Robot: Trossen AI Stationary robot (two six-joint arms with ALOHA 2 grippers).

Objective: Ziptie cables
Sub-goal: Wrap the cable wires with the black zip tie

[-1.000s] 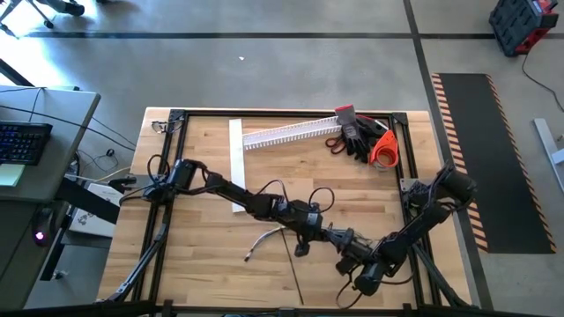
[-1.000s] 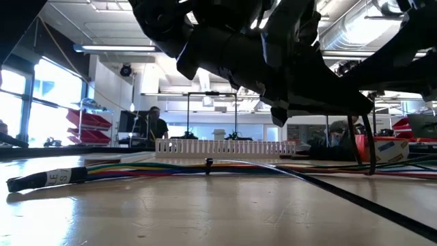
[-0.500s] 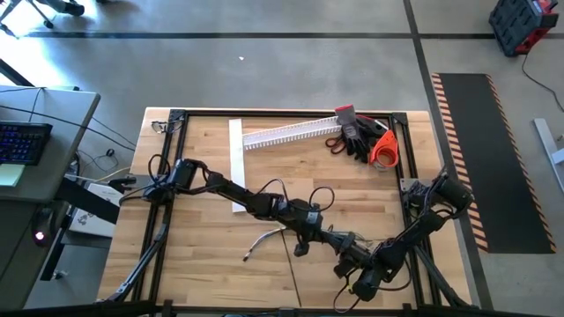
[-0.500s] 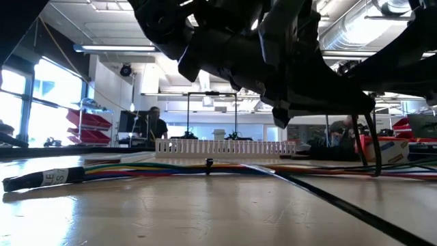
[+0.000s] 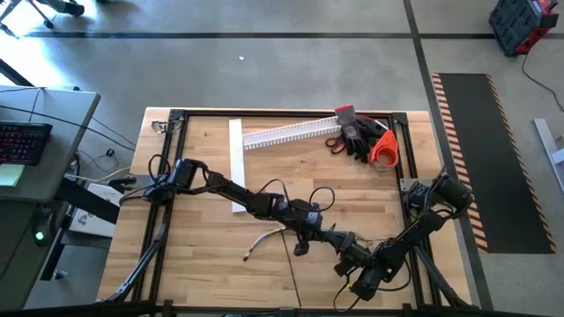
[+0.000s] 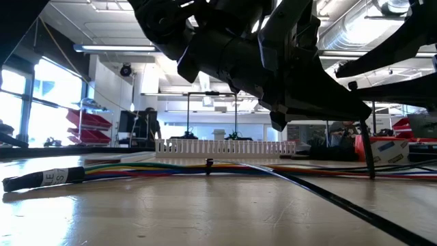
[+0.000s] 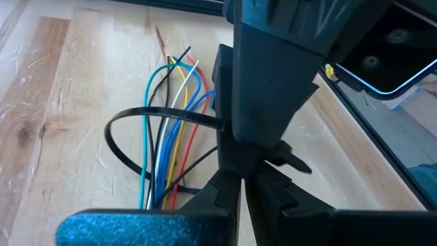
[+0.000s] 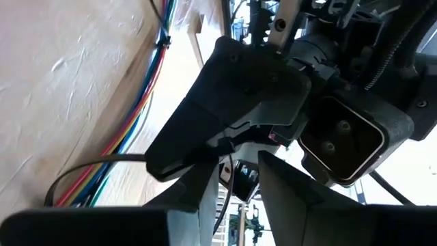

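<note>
step: looping ziptie (image 7: 147, 119) round cables (image 7: 167, 137)
left pincer (image 7: 239, 184): clenched on ziptie
right pincer (image 8: 235, 167): parted, grasping nothing
next: cinch tail tight

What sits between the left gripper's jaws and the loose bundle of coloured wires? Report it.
A thin black plastic ziptie, looped around the wires over bare wood; the left wrist view shows it.

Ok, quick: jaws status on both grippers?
Left gripper: closed, seemingly on the ziptie looped around the cables.
Right gripper: jaws apart, nothing visibly gripped.
</note>
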